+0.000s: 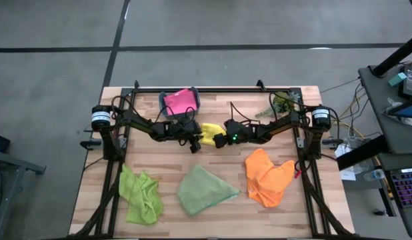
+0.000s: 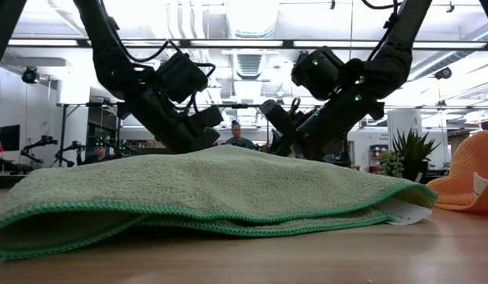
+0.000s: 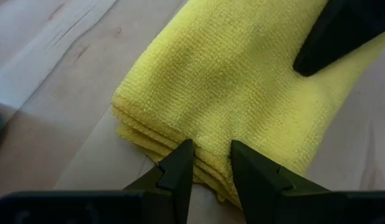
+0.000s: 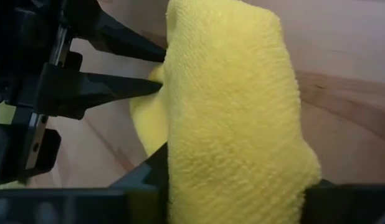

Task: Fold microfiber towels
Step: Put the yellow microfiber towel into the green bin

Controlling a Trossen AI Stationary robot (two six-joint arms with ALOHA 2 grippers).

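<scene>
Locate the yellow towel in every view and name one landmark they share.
High view: yellow towel at table centre, between both pincers.
Low view: not visible; the sage green towel blocks it.
Left wrist view: fills the frame.
Right wrist view: fills the centre.
Shared landmark: left pincer.

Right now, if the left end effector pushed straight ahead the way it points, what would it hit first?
The folded yellow towel: the left end effector already pinches its edge. Just beyond lies the right end effector, also on the towel.
</scene>
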